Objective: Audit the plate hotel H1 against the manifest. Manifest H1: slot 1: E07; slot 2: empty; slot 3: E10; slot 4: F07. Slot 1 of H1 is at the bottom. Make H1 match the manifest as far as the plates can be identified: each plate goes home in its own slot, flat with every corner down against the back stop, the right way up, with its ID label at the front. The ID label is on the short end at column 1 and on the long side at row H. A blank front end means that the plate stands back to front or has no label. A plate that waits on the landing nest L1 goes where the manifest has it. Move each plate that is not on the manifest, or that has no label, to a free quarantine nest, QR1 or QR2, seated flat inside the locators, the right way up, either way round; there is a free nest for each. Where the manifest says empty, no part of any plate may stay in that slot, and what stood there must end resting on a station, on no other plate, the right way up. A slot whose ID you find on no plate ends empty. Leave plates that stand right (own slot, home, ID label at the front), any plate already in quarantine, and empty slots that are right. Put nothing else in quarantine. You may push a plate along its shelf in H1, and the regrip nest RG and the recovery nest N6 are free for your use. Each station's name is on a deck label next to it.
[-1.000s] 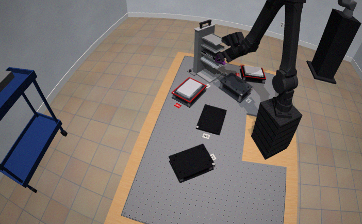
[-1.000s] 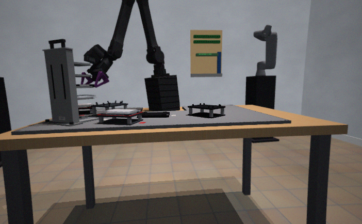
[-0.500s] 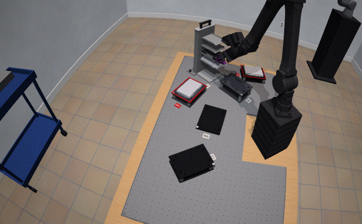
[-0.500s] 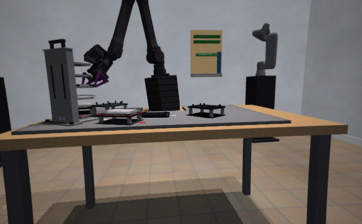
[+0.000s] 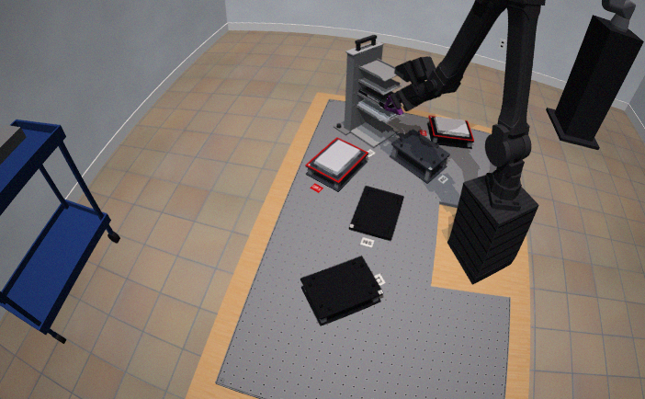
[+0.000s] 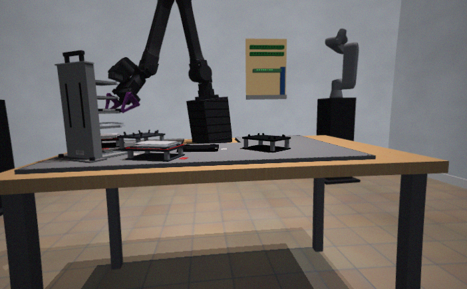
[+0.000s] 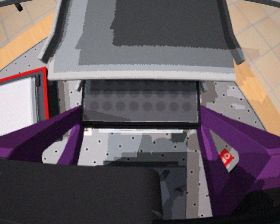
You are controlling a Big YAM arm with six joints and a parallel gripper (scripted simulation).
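Note:
The plate hotel H1 [image 5: 355,89] [image 6: 79,111] stands at the far end of the deck. My gripper [image 5: 393,105] [image 6: 115,109] [image 7: 140,112] is at its front, its purple fingers against both long sides of a black plate [image 7: 141,102] [image 6: 110,110] in the second level from the bottom. The gripper is shut on this plate, which is level. Its front end looks dark, with no label that I can read. A pale clear plate [image 5: 376,111] [image 6: 110,125] sits one level below. A grey shelf [image 7: 141,72] overhangs the black plate and hides its rear part.
Two red-rimmed nests [image 5: 311,162] [image 5: 471,138] each bear a white plate. A dark raised nest [image 5: 420,151] stands in front of the hotel. The low black nest N6 [image 5: 376,212] and another raised black nest [image 5: 342,287] stand farther along the deck. The blue cart [image 5: 52,262] is off the table.

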